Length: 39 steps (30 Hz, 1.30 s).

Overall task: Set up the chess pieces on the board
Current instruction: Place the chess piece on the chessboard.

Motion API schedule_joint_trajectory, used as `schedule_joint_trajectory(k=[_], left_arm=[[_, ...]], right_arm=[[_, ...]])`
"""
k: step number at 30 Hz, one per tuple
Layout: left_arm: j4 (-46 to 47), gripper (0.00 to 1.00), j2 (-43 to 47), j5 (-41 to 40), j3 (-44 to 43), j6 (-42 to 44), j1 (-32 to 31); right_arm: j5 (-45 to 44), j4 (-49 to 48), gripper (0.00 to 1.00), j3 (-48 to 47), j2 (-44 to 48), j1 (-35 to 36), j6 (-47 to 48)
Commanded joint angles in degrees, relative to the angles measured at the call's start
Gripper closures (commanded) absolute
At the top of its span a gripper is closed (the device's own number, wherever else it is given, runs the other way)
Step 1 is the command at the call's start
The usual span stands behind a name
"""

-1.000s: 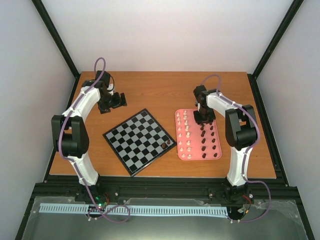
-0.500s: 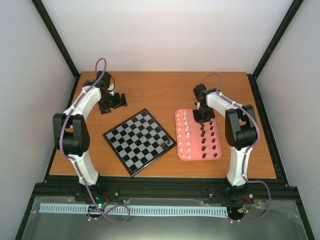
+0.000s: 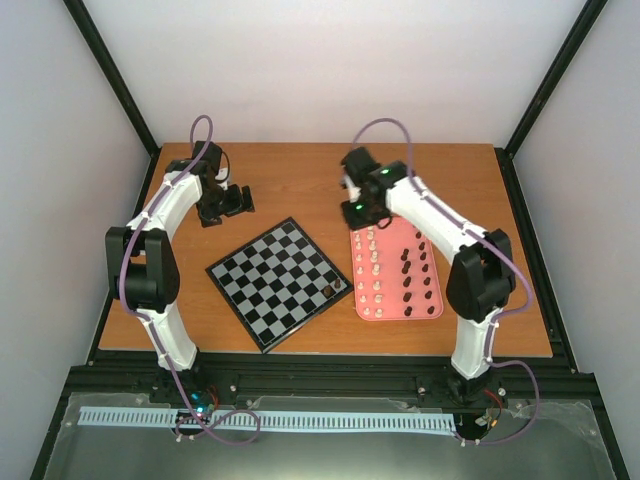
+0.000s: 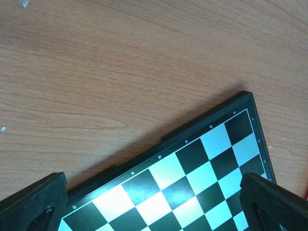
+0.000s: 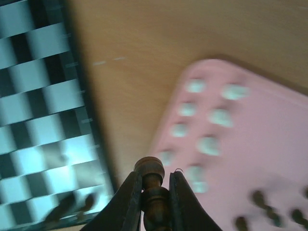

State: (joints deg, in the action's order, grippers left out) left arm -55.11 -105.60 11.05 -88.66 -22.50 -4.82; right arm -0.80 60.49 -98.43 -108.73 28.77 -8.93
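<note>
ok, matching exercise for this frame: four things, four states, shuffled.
Things:
1. right gripper
2. left gripper
3. tray
4. board

States:
A. open, nothing between the fingers
B. has two pieces near its right corner
C. shut on a brown piece
D. holds rows of cream pieces and dark pieces

Pairs: 1-C, 2-A, 3-D, 4-B

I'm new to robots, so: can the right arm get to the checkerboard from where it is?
Probably yes: its fingers, shut on a brown piece, hang close to the board, with nothing between.
</note>
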Motion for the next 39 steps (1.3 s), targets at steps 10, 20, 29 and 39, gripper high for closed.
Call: schedule_joint_trajectory(k=[10, 20, 29, 39], left_arm=[[-0.3, 0.00, 1.6, -1.7, 0.0, -1.1, 0.1], [0.4, 0.00, 3.6, -2.3, 1.3, -1.1, 0.0], [0.9, 0.00, 4.3, -2.0, 2.7, -1.2, 0.0], [1.5, 0.00, 4.6, -1.4, 3.3, -1.2, 0.0]], right_arm=[[5.9, 5.8, 0.97, -3.8, -5.0, 22.1, -4.0], [7.6, 2.5, 0.97, 5.1, -4.0, 26.0, -5.2], [9.1, -0.1, 0.97, 8.1, -4.3, 27.5, -4.4], [4.3, 2.2, 0.97, 6.2, -7.1, 27.5, -5.9]])
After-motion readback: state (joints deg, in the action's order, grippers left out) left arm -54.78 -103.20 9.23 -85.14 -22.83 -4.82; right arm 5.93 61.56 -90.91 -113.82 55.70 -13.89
